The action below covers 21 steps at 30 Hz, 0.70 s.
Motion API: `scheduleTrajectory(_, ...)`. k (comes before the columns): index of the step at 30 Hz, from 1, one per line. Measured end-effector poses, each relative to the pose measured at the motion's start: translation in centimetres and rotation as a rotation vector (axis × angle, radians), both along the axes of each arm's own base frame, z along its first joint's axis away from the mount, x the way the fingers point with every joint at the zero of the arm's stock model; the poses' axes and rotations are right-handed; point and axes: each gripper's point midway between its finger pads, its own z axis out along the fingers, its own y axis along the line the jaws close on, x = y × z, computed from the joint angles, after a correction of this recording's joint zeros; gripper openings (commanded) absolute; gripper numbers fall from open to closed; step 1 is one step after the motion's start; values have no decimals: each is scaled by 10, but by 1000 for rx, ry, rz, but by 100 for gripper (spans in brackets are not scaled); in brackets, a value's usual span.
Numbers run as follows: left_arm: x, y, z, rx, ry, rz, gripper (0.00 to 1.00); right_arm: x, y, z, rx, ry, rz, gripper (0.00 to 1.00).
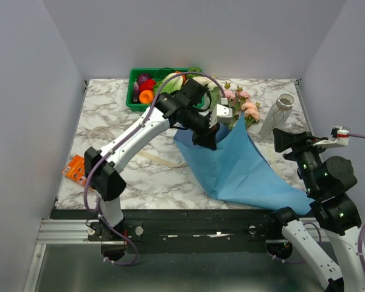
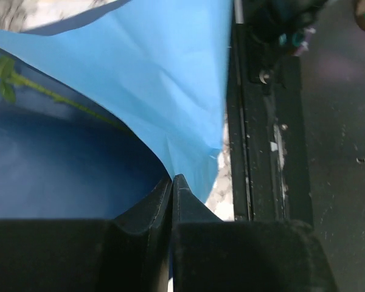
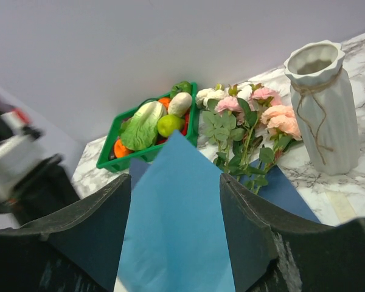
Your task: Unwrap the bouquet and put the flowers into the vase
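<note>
The marble worktop (image 1: 109, 121) carries a big sheet of blue paper (image 1: 243, 170), spread from the middle out to the front right corner, where one point hangs over the front edge. Its back part is lifted into a peak.

The left arm reaches across from the front left, and the left gripper (image 1: 208, 139) has that raised flap: in the wrist view its jaws are pinched almost together on the paper's edge (image 2: 172, 179). The right gripper (image 1: 283, 139) hangs over the right edge, jaws spread wide and gripping nothing; the blue peak shows in the gap between its fingers (image 3: 175, 182).

A green crate (image 1: 132, 91) of vegetables sits at the back edge, left of centre. The vase (image 1: 280, 112) stands upright near the back right corner, twine tied round its neck, mouth unfilled.

The flowers (image 1: 243, 103) lie on the worktop between crate and vase, heads toward the back, stems on the paper; one green stem (image 2: 55, 97) shows on its inner face.

A pale strip (image 1: 155, 158) lies left of the paper, and an orange packet (image 1: 76, 170) sits at the left edge
</note>
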Motion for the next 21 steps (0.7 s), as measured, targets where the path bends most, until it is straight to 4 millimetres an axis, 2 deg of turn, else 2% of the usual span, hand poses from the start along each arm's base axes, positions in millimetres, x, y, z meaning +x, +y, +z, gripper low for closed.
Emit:
scheduleTrajectory(3, -34, 9, 24, -45, -84, -107, 15, 9, 3, -7, -22, 21, 0, 68)
scheduleTrajectory(7, -64, 26, 20, -23, -143, -223, 20, 25, 8, -21, -50, 67, 1, 67)
scheduleTrajectory(11, -85, 36, 2, 28, -200, -354, 24, 40, 14, -39, -80, 118, 7, 66)
scheduleTrajectory(15, -109, 49, -12, 64, -254, -468, 29, 44, 25, -43, -85, 123, 57, 62)
scheduleTrajectory(18, -117, 60, -4, 66, -304, -492, 37, 41, 38, -48, -81, 117, 132, 58)
scheduleTrajectory(21, -119, 68, 10, 54, -369, -484, 38, 32, 57, -64, -71, 140, 248, 54)
